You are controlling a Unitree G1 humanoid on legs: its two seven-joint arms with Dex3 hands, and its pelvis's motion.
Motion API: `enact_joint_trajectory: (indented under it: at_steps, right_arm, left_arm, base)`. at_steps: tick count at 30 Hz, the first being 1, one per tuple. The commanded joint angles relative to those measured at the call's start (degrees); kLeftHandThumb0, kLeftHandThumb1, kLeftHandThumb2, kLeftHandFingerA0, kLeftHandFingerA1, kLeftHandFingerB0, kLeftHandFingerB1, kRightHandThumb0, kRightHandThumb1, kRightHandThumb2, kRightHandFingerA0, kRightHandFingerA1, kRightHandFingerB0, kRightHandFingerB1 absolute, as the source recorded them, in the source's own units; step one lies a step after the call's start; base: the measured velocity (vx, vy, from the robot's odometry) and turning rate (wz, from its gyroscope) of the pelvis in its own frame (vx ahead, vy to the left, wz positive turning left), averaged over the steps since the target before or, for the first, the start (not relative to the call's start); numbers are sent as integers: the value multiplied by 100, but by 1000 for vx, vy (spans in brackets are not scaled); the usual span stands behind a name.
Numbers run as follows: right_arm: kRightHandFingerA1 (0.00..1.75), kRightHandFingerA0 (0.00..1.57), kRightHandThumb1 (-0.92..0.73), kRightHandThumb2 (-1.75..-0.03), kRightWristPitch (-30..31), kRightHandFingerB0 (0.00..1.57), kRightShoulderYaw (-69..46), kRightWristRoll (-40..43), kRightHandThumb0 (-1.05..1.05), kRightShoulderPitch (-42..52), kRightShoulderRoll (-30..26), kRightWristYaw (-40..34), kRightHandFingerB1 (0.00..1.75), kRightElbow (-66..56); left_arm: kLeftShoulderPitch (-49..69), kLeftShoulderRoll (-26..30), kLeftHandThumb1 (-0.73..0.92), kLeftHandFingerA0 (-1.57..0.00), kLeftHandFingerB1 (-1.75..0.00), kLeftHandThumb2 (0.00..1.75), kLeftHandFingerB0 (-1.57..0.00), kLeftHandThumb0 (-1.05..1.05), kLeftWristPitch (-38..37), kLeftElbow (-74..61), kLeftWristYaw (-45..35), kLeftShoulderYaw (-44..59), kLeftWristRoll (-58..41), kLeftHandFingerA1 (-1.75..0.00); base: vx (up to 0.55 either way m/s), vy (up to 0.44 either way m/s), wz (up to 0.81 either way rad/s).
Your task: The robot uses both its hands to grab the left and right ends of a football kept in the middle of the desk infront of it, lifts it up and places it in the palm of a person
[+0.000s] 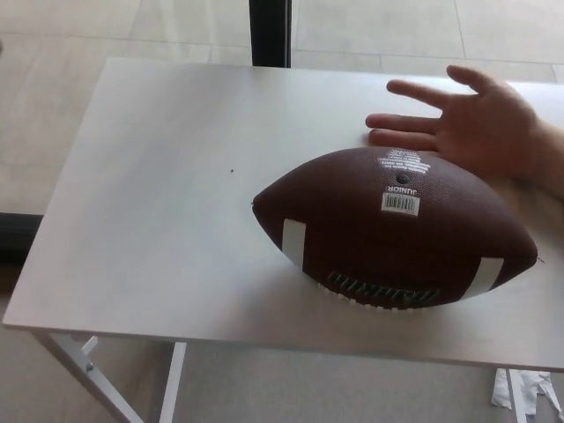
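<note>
Neither of my hands shows in the frame, so I cannot tell their state; the football [395, 229] lies lengthwise at centre-right on the desk [159, 194], ends exposed, the person's open palm [471, 123] waiting just behind it.

A pale white desk [159, 176] on white metal legs [88, 374] stands on a floor of large, light beige tiles [62, 79]. Behind the desk's far edge rises a dark vertical post [270, 31], with daylight glare on the tiles beside it.
</note>
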Motion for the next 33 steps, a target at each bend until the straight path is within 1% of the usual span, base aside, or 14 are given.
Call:
enact_joint_trajectory:
  at_steps: [1, 2, 6, 7, 10, 16, 18, 19, 22, 23, 24, 27, 28, 33]
  right_arm:
    - [54, 43, -71, -105, 345, 20, 165, 17, -95, 34, 193, -162, 42, 67]
    - [42, 47, -83, -66, 394, 24, 187, 31, -88, -1, 231, -177, 28, 153]
    - [45, 49, -84, -66, 469, 29, 363, -115, -89, -41, 323, -223, 30, 534]
    - [54, 43, -69, -105, 495, 23, 348, -55, -95, -62, 352, -224, 43, 612]
    - [50, 55, -85, -66, 434, 29, 375, -158, -89, -110, 378, -303, 30, 1023]
    - [53, 55, -83, -66, 183, 39, 286, -250, -89, -213, 417, -495, 32, 1415]
    - [61, 50, -72, -110, 103, 34, 297, -283, -99, -242, 427, -496, 44, 1527]
    - [57, 53, -80, -67, 106, 40, 269, -259, -95, -271, 465, -560, 33, 1543]
    - [60, 57, -84, -66, 30, 38, 324, -437, -89, -269, 542, -797, 32, 1566]
    - [60, 53, -81, -68, 48, 42, 370, -460, -95, -226, 606, -827, 33, 1511]
    - [59, 51, -82, -69, 95, 40, 437, -497, -96, -217, 674, -869, 34, 1449]
    - [66, 47, -75, -113, 359, 33, 718, -675, -99, -61, 894, -1035, 45, 1102]
    - [63, 49, -82, -69, 386, 40, 780, -641, -95, -4, 1109, -1161, 33, 985]
    - [60, 47, -87, -67, 535, 39, 1097, -780, -94, 186, 1522, -1353, 33, 707]
  left_arm:
    - [38, -281, 82, -31, -40, 65, -18, -86, 512, -154, 483, -439, 300, -57]
    - [59, -358, 80, -32, -38, 65, -19, -86, 547, -146, 503, -497, 276, -56]
    - [149, -540, 84, -31, -38, 65, -21, -84, 521, -43, 520, -833, 473, -55]
    - [164, -548, 84, -31, -39, 65, -22, -83, 515, -32, 513, -877, 498, -55]
    - [285, -557, 69, -33, -48, 107, -16, -81, 442, 0, 484, -1113, 662, -63]
    - [427, -459, 87, -36, -38, 66, -27, -85, 509, 18, 535, -1347, 944, -56]
    - [477, -423, 87, -38, -38, 66, -28, -84, 589, -8, 551, -1371, 993, -55]
    - [513, -418, 86, -34, -39, 66, -27, -82, 525, 41, 485, -1379, 998, -57]
    - [579, -484, 85, -38, -39, 65, -28, -82, 547, 40, 537, -1422, 1057, -57]
    - [612, -543, 66, -31, -49, 105, -17, -81, 595, 55, 472, -1453, 984, -63]
    - [635, -565, 88, -32, -36, 66, -20, -83, 594, 73, 436, -1490, 988, -58]
    - [649, -781, 89, -37, -36, 67, -23, -85, 756, 36, 680, -1697, 1141, -57]
    - [637, -882, 71, -30, -48, 110, -18, -84, 776, 52, 759, -1833, 1248, -61]
    - [515, -1318, 92, -32, -33, 70, -21, -84, 906, 118, 1061, -2031, 1438, -55]
  base:
    - [0, 0, 0]
    - [0, 0, 0]
    - [0, 0, 0]
    - [0, 0, 0]
    - [0, 0, 0]
    - [0, 0, 0]
    - [0, 0, 0]
    - [0, 0, 0]
    - [0, 0, 0]
    - [0, 0, 0]
    - [0, 0, 0]
    - [0, 0, 0]
    - [0, 0, 0]
    - [0, 0, 0]
